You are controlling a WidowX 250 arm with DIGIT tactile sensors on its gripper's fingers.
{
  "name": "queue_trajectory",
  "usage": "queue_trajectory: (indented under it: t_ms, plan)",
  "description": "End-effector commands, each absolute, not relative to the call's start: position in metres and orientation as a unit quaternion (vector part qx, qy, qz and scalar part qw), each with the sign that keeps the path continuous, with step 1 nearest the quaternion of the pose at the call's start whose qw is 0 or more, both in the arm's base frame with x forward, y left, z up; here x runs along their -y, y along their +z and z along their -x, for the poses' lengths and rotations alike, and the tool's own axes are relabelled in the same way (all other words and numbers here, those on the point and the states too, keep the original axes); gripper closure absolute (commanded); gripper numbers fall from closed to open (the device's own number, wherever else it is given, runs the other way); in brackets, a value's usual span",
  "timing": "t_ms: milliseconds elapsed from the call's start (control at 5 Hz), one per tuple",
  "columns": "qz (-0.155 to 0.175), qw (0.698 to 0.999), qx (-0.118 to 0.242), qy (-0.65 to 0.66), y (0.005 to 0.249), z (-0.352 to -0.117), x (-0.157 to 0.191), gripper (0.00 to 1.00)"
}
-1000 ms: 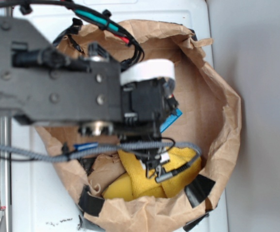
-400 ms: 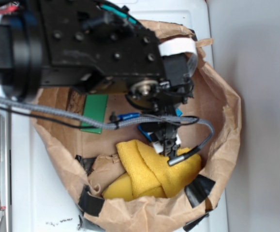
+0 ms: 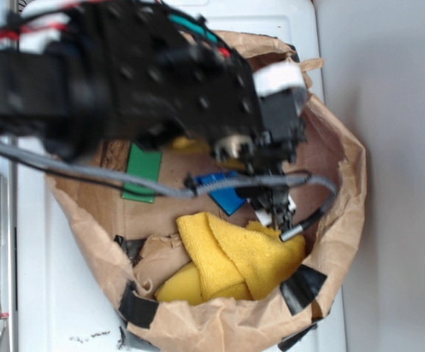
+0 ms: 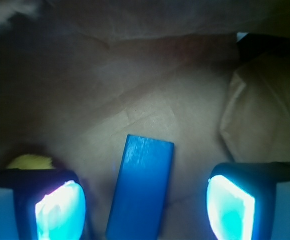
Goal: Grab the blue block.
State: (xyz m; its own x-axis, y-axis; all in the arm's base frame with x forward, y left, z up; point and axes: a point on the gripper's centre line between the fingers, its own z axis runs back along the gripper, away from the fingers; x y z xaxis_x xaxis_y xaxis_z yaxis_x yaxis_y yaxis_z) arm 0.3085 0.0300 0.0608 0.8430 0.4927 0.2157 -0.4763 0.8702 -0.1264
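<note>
The blue block (image 4: 141, 189) lies flat on the brown paper floor of the bag, long side running away from me, between my two pads. In the exterior view the blue block (image 3: 223, 192) shows just left of my gripper (image 3: 274, 209), partly under a grey cable. My gripper (image 4: 146, 209) is open, wide apart, and the pads (image 4: 60, 210) touch nothing. The block sits a little nearer the left pad than the right one.
A brown paper bag (image 3: 340, 183) with a rolled rim encloses everything. A flat green block (image 3: 142, 172) lies at the left inside it. A yellow cloth (image 3: 230, 260) is bunched at the front, close to the gripper. Black tape (image 3: 300, 286) marks the rim.
The arm has swung to the right and further into the bag. The blue block, mostly hidden by the arm before, now shows plainly beside the gripper. The green block has come into view.
</note>
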Motion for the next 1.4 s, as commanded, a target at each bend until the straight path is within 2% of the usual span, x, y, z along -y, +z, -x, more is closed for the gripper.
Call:
queue_trajectory:
  t_ms: [0,200,400,600,800,1000,1200]
  plan:
    - [-0.001,0.968,0.105,0.227,0.036,-0.323,-0.025,0.00]
    - [-0.015,0.967,0.109,0.228,0.032,-0.323,-0.026,1.00]
    - [-0.006,0.967,0.120,0.224,0.036,-0.324,-0.025,1.00]
    - [0.016,0.967,0.119,0.223,0.055,-0.324,-0.023,1.00]
    - [0.040,0.963,0.132,0.231,0.103,-0.303,-0.024,1.00]
    - [0.029,0.954,0.151,0.258,0.151,-0.290,-0.029,1.00]
    - [0.007,0.955,0.129,0.266,0.160,-0.286,-0.028,1.00]
